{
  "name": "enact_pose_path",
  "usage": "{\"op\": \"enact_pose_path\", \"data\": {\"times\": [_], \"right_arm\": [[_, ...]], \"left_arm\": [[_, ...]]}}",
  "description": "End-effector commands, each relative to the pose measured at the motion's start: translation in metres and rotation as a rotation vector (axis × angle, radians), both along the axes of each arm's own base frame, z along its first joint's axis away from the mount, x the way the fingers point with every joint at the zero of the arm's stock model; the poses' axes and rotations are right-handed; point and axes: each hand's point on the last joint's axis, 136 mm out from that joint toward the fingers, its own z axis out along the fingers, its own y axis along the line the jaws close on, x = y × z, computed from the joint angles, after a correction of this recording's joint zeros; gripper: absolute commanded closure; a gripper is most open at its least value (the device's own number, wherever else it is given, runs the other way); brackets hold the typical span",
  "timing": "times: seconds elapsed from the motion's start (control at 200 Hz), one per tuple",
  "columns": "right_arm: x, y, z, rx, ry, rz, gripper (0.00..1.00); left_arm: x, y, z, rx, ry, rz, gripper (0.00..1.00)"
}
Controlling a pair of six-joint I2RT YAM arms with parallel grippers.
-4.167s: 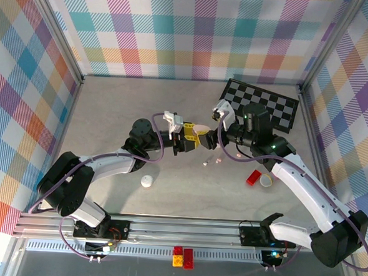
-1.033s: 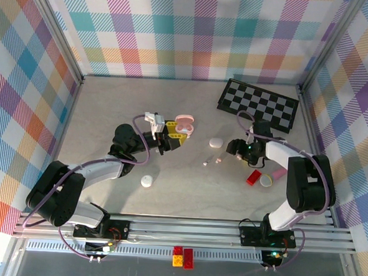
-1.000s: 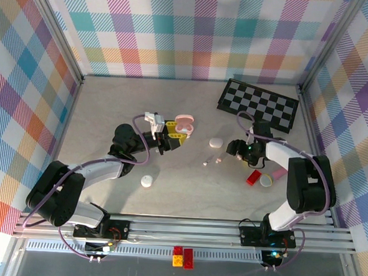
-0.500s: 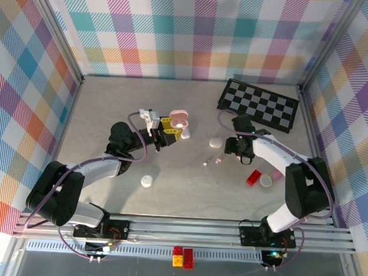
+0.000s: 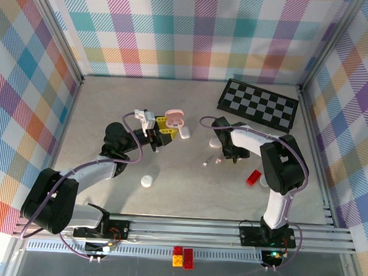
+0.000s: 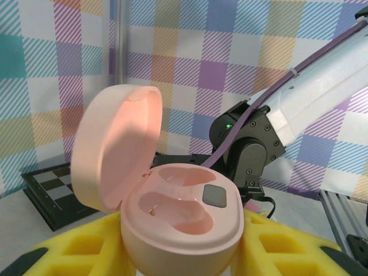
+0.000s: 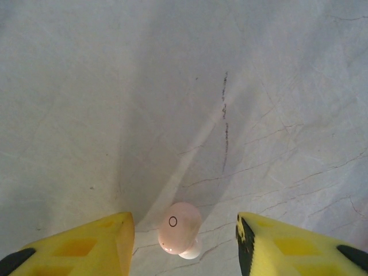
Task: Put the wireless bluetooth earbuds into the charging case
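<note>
The pink charging case (image 6: pixel 172 213) looks like smooth satin plastic, the pale pink earbud (image 7: pixel 179 227) like glossy plastic, and the grey desk (image 7: pixel 172 86) is matt, stone-like, with fine dark veins and scratches.

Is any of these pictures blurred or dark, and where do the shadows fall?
Left wrist view: the pink charging case is sharp and evenly lit, the yellow fingers below it look soft. Right wrist view: a broad soft shadow crosses the table down to the pink earbud, which is in focus. Top external view: even light, no glare.
</note>
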Motion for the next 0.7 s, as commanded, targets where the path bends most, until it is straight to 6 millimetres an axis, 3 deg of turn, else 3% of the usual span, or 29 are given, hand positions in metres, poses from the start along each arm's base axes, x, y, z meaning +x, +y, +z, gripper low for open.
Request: {"op": "enact_pose_path", "data": {"times": [0.0, 0.33, 0.695], "right_arm": [[0.000, -0.002, 0.005, -0.045, 0.013, 0.001, 0.55], [-0.007, -0.007, 0.002, -0.068, 0.044, -0.015, 0.70], [-0.009, -0.004, -0.007, -0.066, 0.084, -0.009, 0.68]], "left_arm": [[-0.006, 0.003, 0.003, 0.006, -0.040, -0.014, 0.60], [-0.007, 0.002, 0.004, 0.005, -0.035, -0.024, 0.60], [-0.009, 0.002, 0.005, 0.003, -0.036, -0.028, 0.60]]}}
